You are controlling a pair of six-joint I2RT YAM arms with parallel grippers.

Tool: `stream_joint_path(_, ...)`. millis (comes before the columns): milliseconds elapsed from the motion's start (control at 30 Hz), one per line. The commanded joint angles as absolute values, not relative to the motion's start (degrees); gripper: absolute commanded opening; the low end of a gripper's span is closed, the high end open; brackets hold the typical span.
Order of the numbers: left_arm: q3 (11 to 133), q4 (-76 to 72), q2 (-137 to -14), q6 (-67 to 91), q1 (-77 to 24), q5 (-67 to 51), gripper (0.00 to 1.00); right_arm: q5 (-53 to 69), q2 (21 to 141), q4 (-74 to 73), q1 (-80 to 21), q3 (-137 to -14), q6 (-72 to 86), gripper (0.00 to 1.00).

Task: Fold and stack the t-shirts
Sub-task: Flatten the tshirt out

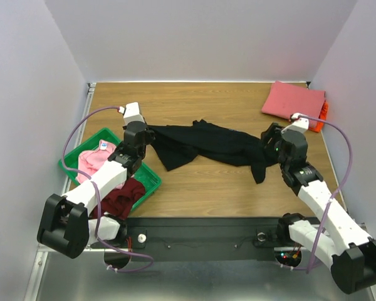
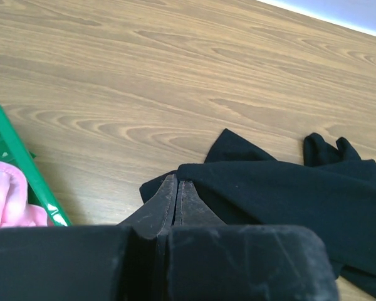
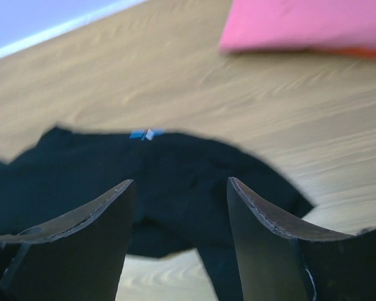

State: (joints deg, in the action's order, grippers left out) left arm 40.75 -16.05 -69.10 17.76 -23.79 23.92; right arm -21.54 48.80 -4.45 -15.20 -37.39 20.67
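The large black t-shirt lies crumpled across the middle of the table. My left gripper is at its left end; in the left wrist view its fingers are pressed together at the shirt's edge, apparently pinching it. My right gripper hovers open over the shirt's right end, where a blue neck tag shows. A folded coral-pink t-shirt lies on an orange one at the back right. Light pink and dark maroon t-shirts lie in the green tray.
The green tray stands at the front left, under my left arm; its rim shows in the left wrist view. Purple cables loop off both arms. White walls close off the table on three sides.
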Motion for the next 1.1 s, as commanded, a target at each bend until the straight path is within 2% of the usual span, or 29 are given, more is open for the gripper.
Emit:
stream_joint_path(0, 39.99, -20.39, -67.59, 16.79, -23.73, 22.24, 0.0, -9.68, 51.41, -0.54, -16.17, -33.76, 23.11, 0.66)
stream_joint_path(233, 40.08, -20.57, -67.41, 16.52, -23.73, 21.45, 0.0, -11.16, 56.94, -4.64, -18.02, -31.55, 26.8, 0.67)
stream_joint_path(400, 39.46, -21.01, -66.8, 16.96, -23.73, 21.62, 0.0, -10.64, 54.76, -8.17, -18.46, -27.87, 28.91, 0.66)
stream_joint_path(567, 39.29, -20.83, -66.36, 16.96, -23.73, 21.53, 0.0, -8.71, 50.9, -11.6, -18.54, -25.23, 30.85, 0.6)
stream_joint_path(667, 38.94, -20.74, -65.66, 17.05, -23.73, 21.62, 0.0, -7.38, 52.81, -12.21, -18.54, -25.66, 31.55, 0.58)
stream_joint_path(867, 38.15, -20.74, -63.81, 17.31, -23.73, 21.88, 0.0, -10.54, 60.2, -13.8, -19.77, -26.28, 35.15, 0.57)
stream_joint_path(1067, 37.88, -21.09, -63.46, 17.23, -23.73, 22.5, 0.0, -15.11, 58.54, -14.33, -20.65, -24.61, 38.41, 0.57)
